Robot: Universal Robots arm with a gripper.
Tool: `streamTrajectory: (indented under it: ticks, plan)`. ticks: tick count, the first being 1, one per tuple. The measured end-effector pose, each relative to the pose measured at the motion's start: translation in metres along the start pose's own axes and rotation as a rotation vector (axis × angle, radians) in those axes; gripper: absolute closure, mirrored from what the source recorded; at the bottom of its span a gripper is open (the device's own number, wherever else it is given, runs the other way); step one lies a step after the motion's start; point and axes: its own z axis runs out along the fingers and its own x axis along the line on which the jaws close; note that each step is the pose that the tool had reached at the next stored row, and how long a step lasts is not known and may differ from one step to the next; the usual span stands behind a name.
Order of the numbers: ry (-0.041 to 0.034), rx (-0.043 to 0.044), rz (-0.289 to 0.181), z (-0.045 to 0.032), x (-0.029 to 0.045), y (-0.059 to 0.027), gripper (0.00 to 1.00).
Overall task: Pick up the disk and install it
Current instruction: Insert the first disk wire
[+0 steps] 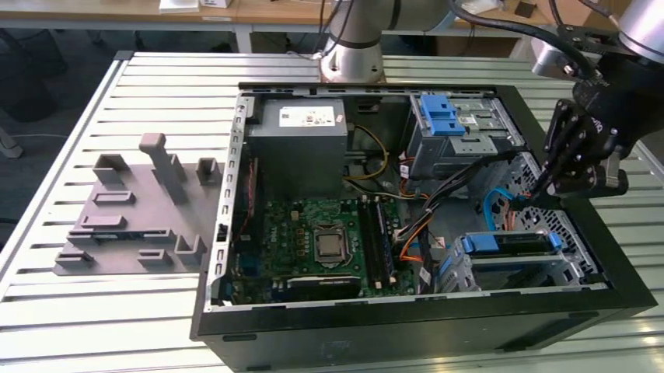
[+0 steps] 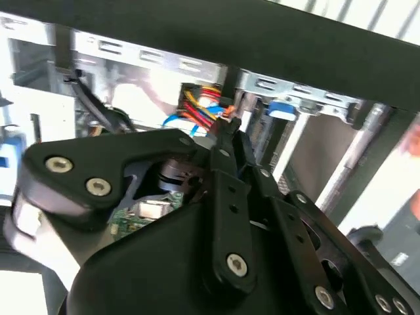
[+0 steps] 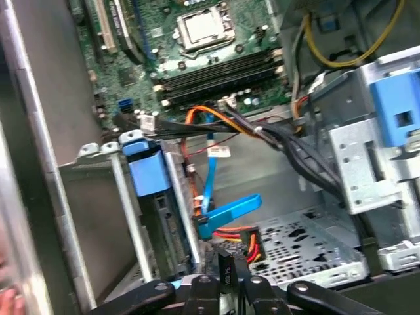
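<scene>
Disk (image 1: 511,243) seated in bay of open case (image 1: 415,326), blue rails seen, gripper (image 1: 546,192) held just above it, jaws closed, nothing gripped

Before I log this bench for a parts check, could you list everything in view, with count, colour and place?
computer case: one, black, side open, on the table
motherboard: one, green, on the case floor
power-supply box: one, grey, far corner of the case
metal cage: one, silver with a blue latch, beside the power-supply box
disk: one, dark with blue rails, sitting in the bay at the exterior view's right
blue cable: one, loose between cage and disk
fixture: one, grey, on the table at the exterior view's left
table: one, pale slatted metal
arm: one, silver-grey, based behind the case
tool: one, black, above the case near the disk
</scene>
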Motion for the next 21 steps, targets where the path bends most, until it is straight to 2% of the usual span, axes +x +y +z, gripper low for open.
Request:
streamTrajectory:
  ticks: [1, 2, 4, 7, 9, 15, 21]
  plan:
    - [0.0148, 0.0045, 0.000, 0.0000, -0.0001, 0.0000, 0.83]
    - [0.0188, 0.0058, 0.000, 0.0001, -0.0001, 0.0000, 0.83]
    - [0.0184, 0.0056, 0.000, 0.0001, -0.0001, 0.0000, 0.84]
    - [0.0129, 0.0044, -0.007, 0.0005, 0.0007, -0.0003, 0.84]
    - [0.0127, 0.0052, -0.020, 0.0010, 0.0010, -0.0004, 0.84]
    - [0.0123, 0.0137, -0.096, 0.0024, 0.0015, -0.0005, 0.84]
    - [0.0110, 0.0208, -0.127, 0.0039, 0.0071, 0.0011, 0.84]
